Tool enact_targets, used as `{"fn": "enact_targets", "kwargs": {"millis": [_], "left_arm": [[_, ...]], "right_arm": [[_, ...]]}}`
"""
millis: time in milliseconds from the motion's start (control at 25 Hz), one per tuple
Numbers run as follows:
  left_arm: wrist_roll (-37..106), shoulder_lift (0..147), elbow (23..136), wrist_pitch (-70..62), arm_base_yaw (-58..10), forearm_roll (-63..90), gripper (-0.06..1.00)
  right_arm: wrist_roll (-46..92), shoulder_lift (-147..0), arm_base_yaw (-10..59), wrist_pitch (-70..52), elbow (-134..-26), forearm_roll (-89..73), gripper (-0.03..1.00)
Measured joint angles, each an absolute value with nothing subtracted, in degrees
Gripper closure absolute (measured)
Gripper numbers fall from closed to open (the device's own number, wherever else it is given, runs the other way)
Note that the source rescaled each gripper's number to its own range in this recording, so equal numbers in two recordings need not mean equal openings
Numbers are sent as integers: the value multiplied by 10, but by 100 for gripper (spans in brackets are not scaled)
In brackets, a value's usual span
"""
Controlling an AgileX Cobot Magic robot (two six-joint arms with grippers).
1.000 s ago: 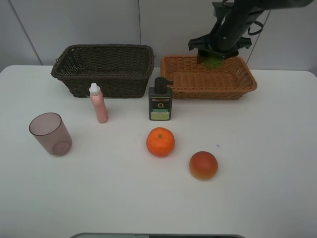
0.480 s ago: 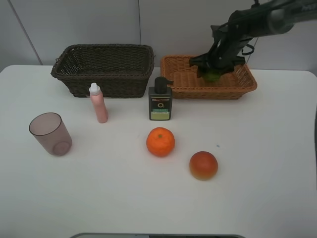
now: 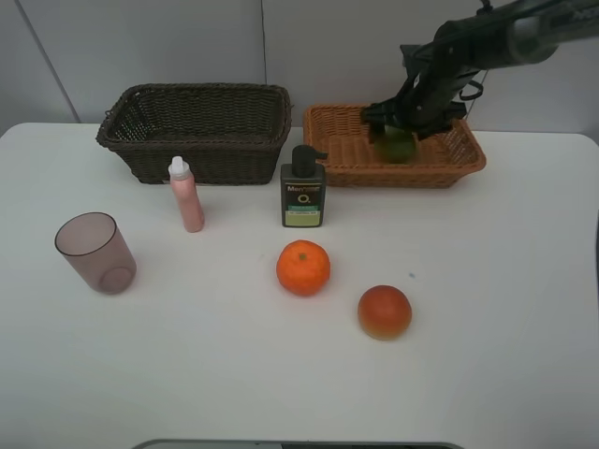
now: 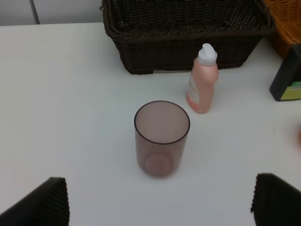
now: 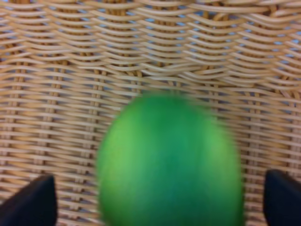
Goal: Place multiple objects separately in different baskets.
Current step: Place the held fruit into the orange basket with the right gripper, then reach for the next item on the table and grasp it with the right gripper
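Nearest, the left gripper (image 4: 160, 205) hangs empty, fingers wide apart. The red-yellow fruit (image 3: 385, 311) and orange (image 3: 303, 267) lie before the dark green pump bottle (image 3: 302, 192). The translucent pink cup (image 3: 94, 253) and slim pink bottle (image 3: 186, 195) stand to its left. Behind it sit the dark brown basket (image 3: 197, 140) and the orange-tan basket (image 3: 342, 150), which holds the green fruit (image 3: 396, 145) under the right gripper (image 3: 410, 122), fingers spread clear of it.

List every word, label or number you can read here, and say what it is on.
"O": a large white letter on the front label of the pump bottle.
The smaller white line above it and the print on the green band below are too small to read.
Pink bottle: faint print on its side, too blurred to read.
No other text shows.
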State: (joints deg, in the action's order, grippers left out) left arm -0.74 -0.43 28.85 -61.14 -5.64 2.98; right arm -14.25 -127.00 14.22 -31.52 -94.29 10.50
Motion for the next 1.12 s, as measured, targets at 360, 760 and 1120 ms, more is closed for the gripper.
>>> {"fn": "enact_targets", "kwargs": {"millis": [360, 760, 1120], "left_arm": [[-7, -4, 288, -611, -56, 30, -6], [-7, -4, 288, -611, -56, 30, -6], [-7, -4, 288, -611, -56, 30, -6]], "right_arm": [[-142, -1261, 142, -327, -943, 106, -3], [-81, -1156, 165, -450, -915, 120, -3], [-83, -1014, 211, -454, -715, 88, -3]]}}
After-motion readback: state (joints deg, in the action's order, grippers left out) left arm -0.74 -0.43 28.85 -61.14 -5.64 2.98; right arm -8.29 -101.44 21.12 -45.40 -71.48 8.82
